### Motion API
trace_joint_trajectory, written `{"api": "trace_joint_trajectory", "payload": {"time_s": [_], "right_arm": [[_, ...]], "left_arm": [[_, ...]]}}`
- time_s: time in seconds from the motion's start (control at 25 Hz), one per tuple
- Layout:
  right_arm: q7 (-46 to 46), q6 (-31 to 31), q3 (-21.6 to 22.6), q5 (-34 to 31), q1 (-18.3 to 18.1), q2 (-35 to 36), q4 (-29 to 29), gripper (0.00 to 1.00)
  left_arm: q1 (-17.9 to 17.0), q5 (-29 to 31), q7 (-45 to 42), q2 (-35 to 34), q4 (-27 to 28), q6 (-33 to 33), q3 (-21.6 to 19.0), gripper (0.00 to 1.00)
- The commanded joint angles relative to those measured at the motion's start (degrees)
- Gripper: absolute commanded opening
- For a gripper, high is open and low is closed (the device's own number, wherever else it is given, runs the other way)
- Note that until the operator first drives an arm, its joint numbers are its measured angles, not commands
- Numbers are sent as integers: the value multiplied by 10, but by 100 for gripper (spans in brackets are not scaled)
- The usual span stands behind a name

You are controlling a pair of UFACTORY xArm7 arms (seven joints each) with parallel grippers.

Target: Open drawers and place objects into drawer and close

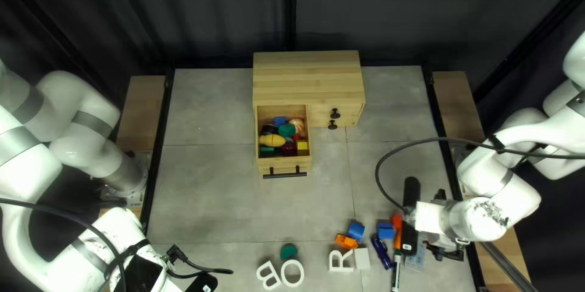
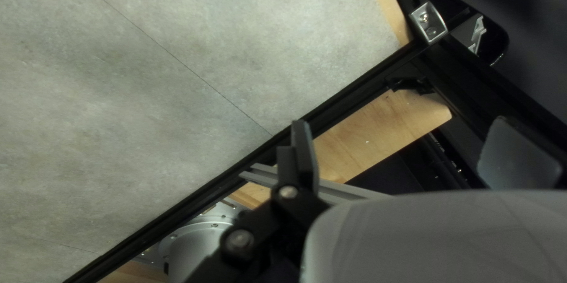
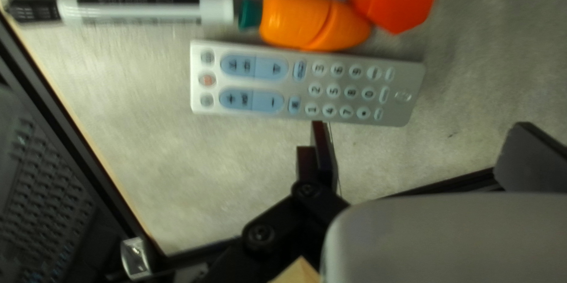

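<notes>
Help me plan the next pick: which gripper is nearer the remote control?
Right. My right gripper is open close beside the remote control, which lies just ahead of its fingers; my left gripper is far off, beyond the white letters.

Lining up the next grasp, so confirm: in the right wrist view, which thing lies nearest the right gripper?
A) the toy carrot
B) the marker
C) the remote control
C: the remote control lies just ahead of the open right gripper, with the toy carrot and the marker beyond it.
</notes>
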Motion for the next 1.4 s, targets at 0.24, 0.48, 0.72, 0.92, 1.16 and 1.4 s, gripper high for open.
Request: {"api": "trace_joint_trajectory", "payload": {"time_s": [0.24,0.48,0.72,0.92,1.16,1.4], "right_arm": [[-39,6,-17,-22,-16,13,13,100],[-39,6,-17,-22,-16,13,13,100],[-126,9,-14,-70,-9,50,39,100],[-196,-9,-17,-100,-9,68,37,100],[-230,-14,-14,-111,-4,71,39,100],[-298,-17,-27,-131,-12,95,60,100]], "left_arm": [[0,0,0,0,0,0,0,100],[0,0,0,0,0,0,0,100],[0,0,0,0,0,0,0,100],[0,0,0,0,0,0,0,100],[0,0,0,0,0,0,0,100],[0,0,0,0,0,0,0,100]]}}
